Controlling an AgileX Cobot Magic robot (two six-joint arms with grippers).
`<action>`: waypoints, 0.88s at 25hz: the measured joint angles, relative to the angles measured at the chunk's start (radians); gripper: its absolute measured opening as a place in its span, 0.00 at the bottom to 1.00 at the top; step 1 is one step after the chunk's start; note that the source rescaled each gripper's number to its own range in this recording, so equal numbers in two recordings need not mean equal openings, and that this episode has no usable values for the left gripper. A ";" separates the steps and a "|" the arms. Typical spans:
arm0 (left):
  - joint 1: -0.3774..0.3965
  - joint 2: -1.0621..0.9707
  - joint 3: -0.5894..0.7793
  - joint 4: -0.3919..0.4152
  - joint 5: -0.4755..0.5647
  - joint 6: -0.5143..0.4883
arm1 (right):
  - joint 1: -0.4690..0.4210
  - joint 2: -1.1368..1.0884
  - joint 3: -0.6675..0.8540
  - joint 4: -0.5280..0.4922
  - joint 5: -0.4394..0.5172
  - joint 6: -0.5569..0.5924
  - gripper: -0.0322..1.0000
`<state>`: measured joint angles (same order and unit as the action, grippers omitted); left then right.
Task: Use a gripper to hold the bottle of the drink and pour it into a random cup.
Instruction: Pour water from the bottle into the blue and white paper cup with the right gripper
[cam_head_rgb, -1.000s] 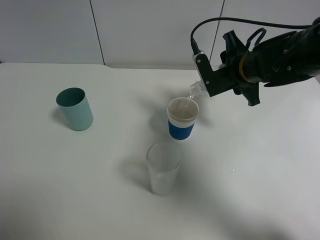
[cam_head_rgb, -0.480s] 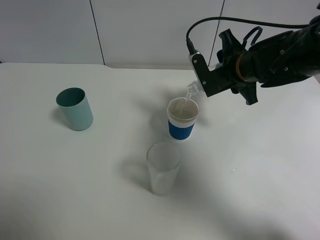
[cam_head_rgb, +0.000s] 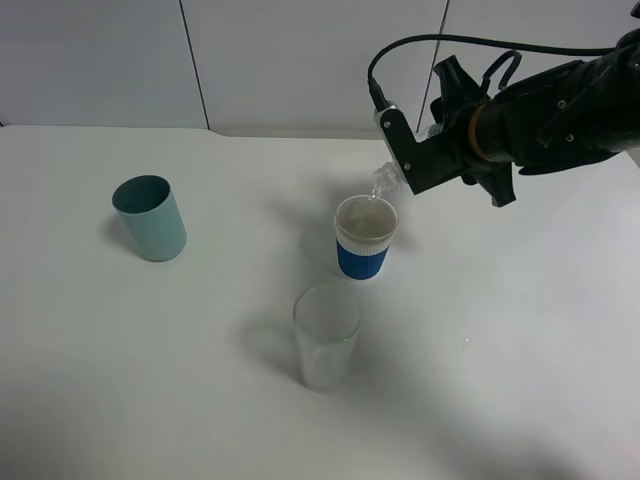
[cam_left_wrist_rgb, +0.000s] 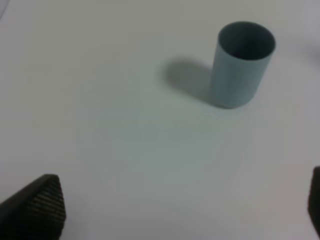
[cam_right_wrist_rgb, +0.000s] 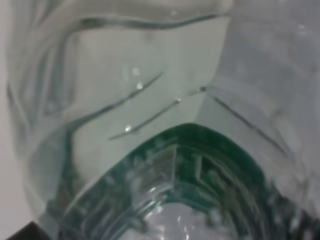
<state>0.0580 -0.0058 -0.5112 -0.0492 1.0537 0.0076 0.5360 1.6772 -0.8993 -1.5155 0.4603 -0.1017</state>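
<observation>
The pour is judged to be under way, and it is best done with the mouth of the drink bottle (cam_head_rgb: 383, 183) held above the middle of the blue paper cup (cam_head_rgb: 362, 245) and the tilt deepened slowly, so that nothing is spilled past its rim. The right gripper (cam_head_rgb: 412, 158) is clamped on the bottle's body, the arm reached in from the right and rolled so that the neck is pointed down over the cup. The left gripper (cam_left_wrist_rgb: 177, 207) is spread wide and empty near the teal cup (cam_left_wrist_rgb: 243, 65).
</observation>
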 joint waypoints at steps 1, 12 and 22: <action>0.000 0.000 0.000 0.000 0.000 0.000 | 0.000 0.000 0.000 0.000 0.006 -0.007 0.03; 0.000 0.000 0.000 0.001 0.000 0.000 | 0.001 0.000 0.000 0.000 0.010 -0.022 0.03; 0.000 0.000 0.000 0.001 0.000 0.000 | 0.019 0.000 0.000 -0.001 0.028 -0.041 0.03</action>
<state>0.0580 -0.0058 -0.5112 -0.0483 1.0537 0.0076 0.5545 1.6772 -0.8993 -1.5166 0.4878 -0.1426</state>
